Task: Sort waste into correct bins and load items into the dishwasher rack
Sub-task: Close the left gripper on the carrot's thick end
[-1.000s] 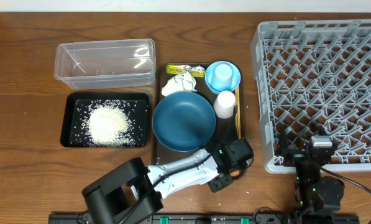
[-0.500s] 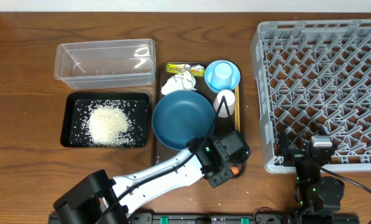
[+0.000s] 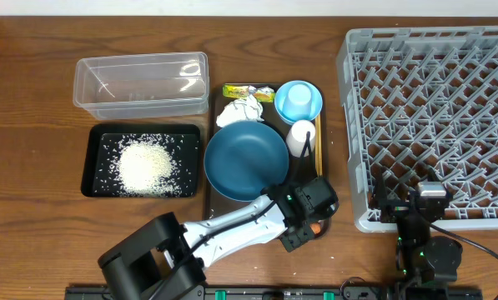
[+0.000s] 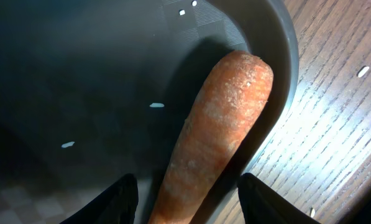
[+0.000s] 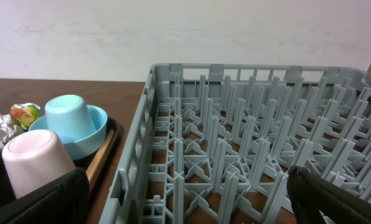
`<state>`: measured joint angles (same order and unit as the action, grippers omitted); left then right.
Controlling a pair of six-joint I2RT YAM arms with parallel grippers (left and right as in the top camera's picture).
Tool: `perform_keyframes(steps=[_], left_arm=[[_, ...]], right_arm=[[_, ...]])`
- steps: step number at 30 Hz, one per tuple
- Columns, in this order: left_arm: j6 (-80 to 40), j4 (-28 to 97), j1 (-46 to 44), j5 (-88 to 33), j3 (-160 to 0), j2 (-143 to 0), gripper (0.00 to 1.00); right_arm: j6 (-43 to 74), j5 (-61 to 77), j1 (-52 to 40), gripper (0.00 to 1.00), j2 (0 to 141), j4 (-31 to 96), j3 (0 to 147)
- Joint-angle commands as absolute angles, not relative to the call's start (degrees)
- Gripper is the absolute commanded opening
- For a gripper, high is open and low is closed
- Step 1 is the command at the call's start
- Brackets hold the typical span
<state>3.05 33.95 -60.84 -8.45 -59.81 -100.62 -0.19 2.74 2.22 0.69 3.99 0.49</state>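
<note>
An orange carrot (image 4: 216, 137), rough-skinned, blunt-ended and flecked with pale specks, lies against the curved inner rim at the near right corner of the serving tray (image 4: 79, 74), its length running between the fingers of the left pincer (image 4: 190, 202), which stands open with a gap on either side and grips nothing. The left wrist view alone shows this, along with stray rice grains (image 4: 157, 105) on the tray's smooth dark floor and the grained wooden counter (image 4: 334, 124) beyond; from overhead the carrot (image 3: 314, 225) is only a sliver of orange beside the arm's black head. The overhead view takes in the rest: a glossy blue bowl (image 3: 246, 162), a white cup (image 3: 301, 137), a light-blue cup (image 3: 298, 102), wooden chopsticks (image 3: 318, 150), a crumpled tissue (image 3: 241, 110) and a printed wrapper (image 3: 247, 91) on the tray, with a heap of rice (image 3: 146, 167) in the black tray (image 3: 94, 133) and a clear plastic tub (image 3: 140, 83) to their left. The right pincer (image 5: 186, 186) is spread wide and empty before the grey lattice rack (image 5: 235, 124).
</note>
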Motion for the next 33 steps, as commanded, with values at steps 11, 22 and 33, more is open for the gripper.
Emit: perform_keyframes(steps=[11,22,33], left_arm=[[5.1,31.8,-60.6,-8.3,-60.1,-102.9,0.55],[6.9,31.9,-58.3,-8.6,-60.1,-102.9,0.55],[6.9,31.1,-58.2,-10.5,-59.0,-103.0,0.55]], right_arm=[[0.8,2.4,2.2,0.99,0.4,4.1,0.3],[0.8,2.4,2.2,0.99,0.4,4.1,0.3],[0.8,2.4,2.2,0.99,0.4,4.1,0.3]])
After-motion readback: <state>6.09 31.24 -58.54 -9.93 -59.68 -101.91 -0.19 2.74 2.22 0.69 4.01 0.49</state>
